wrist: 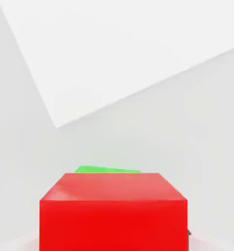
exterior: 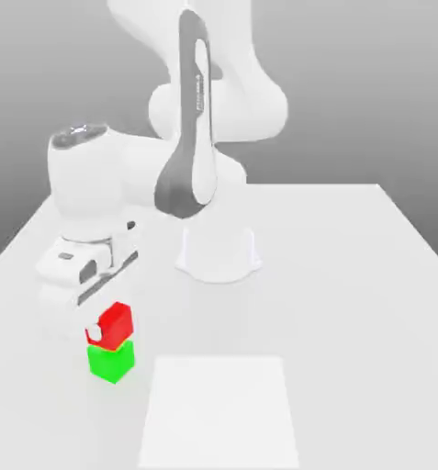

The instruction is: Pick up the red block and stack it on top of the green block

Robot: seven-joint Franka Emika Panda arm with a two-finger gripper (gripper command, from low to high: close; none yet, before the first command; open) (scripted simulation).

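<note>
The red block (exterior: 119, 319) sits directly over the green block (exterior: 110, 361) near the table's front, on the exterior view's left; their faces seem to touch. My gripper (exterior: 110, 327) comes down from above and is shut on the red block, with one white fingertip (exterior: 94, 330) pressed to its side. The other finger is hidden behind the cube. In the hand view the red block (wrist: 113, 215) is very close, and just a thin green sliver of the green block (wrist: 106, 170) peeks out past its far edge.
A paler white rectangle (exterior: 220, 413) is marked on the table to the exterior view's right of the stack; it also appears in the hand view (wrist: 118, 54). The robot's round base (exterior: 218, 252) stands behind, mid-table.
</note>
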